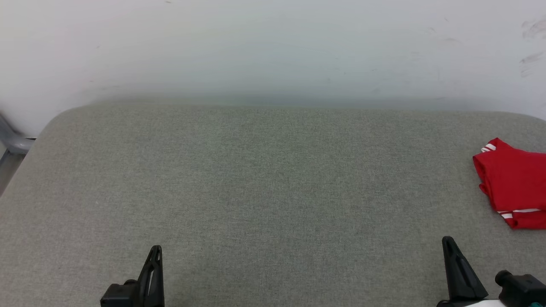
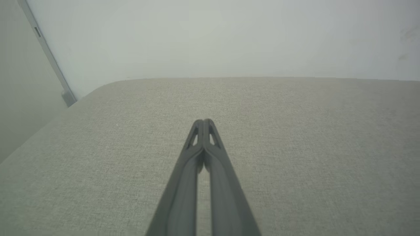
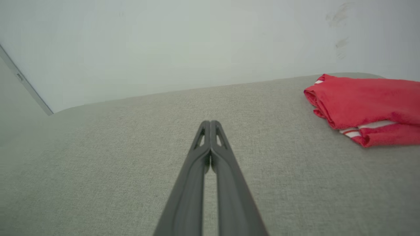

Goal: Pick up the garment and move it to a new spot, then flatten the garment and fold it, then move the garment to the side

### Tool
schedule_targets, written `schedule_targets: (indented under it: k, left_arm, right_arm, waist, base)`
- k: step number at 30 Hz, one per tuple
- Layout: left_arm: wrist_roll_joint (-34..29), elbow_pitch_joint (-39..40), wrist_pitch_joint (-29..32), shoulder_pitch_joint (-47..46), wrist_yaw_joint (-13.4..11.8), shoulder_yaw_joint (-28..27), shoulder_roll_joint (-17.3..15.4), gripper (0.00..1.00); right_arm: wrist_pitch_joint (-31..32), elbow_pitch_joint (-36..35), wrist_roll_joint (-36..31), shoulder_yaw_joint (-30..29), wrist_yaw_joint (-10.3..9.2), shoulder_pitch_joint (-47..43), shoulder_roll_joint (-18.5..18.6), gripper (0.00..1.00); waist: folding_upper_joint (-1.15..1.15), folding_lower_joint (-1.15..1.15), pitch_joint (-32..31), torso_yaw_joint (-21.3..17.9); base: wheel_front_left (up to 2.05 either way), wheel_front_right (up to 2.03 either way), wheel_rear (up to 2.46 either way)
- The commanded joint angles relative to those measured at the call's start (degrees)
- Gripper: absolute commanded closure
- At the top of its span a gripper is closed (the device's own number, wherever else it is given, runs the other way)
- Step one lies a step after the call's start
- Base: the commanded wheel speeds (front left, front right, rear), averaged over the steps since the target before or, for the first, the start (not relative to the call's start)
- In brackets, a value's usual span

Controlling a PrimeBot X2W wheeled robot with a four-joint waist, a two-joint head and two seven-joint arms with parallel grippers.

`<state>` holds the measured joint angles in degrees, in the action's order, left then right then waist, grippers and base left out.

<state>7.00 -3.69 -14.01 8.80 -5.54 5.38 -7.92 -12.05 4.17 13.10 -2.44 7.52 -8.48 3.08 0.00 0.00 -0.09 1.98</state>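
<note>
As the red fabric garment (image 1: 514, 187) with white-striped trim lies in a compact folded bundle at the far right of the scene, cut by the right edge of the head view, the fold and the move to the side are judged done, and the task stands at or very near its end. No chest lettering is visible; the bundle shows layered edges and two bands of stripe trim, one at its far corner and one along its near edge. The right gripper (image 1: 447, 239), a pair of long dark fingers, sits at the near edge of the scene, left of the garment and well apart from it; the right wrist view shows its fingers pressed together at the tips with nothing between them. The left gripper (image 1: 157, 248), of the same build, sits at the near left, likewise pressed together and empty. Both are above the grey-green woven table surface (image 1: 256, 179), which meets a white wall (image 1: 273, 42) at its far side. Next move, as judged: nothing further on the cloth is called for. Should the bundle need squaring, the right gripper would have to spread first, then reach right and far to its near-left corner.
</note>
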Motion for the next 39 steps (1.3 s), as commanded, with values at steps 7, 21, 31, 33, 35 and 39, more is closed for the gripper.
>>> schedule_targets:
  k: [7,21,31,33,35,39]
  left_arm:
    - [9.5,-0.3,1.6,-2.4,1.3,-0.8,0.0,1.00]
    - [25.8,-2.7,4.8,-5.3,3.8,-2.2,0.3,1.00]
    - [35.1,-3.7,6.7,-6.8,5.2,-3.1,0.6,1.00]
    - [36.8,-3.9,7.0,-7.0,5.5,-3.3,0.7,1.00]
    - [38.5,-4.1,7.4,-7.3,5.8,-3.5,0.7,1.00]
    - [41.8,-4.5,8.1,-7.8,6.2,-3.8,0.9,1.00]
  right_arm:
    - [1.4,0.3,9.0,0.1,0.00,2.2,0.6,1.00]
    - [4.2,2.2,24.1,0.1,-0.01,4.8,1.1,1.00]
    - [5.9,3.3,32.7,0.0,-0.01,6.3,1.3,1.00]
    - [6.3,3.5,34.4,0.0,-0.01,6.6,1.4,1.00]
    - [6.6,3.7,35.9,-0.1,-0.02,7.0,1.4,1.00]
    - [7.2,4.1,39.0,-0.1,-0.02,7.5,1.4,1.00]
  waist:
    - [0.00,0.00,0.0,-0.1]
    - [0.00,0.00,0.0,-0.4]
    - [0.00,0.00,0.1,-0.5]
    - [0.00,0.00,0.1,-0.6]
    - [0.00,0.00,0.1,-0.6]
    - [0.00,0.00,0.1,-0.6]
  base:
    - [0.00,0.00,0.00]
    - [0.00,0.00,0.00]
    - [0.00,0.00,0.00]
    - [0.00,0.00,0.00]
    - [0.00,0.00,0.00]
    - [0.00,0.00,0.00]
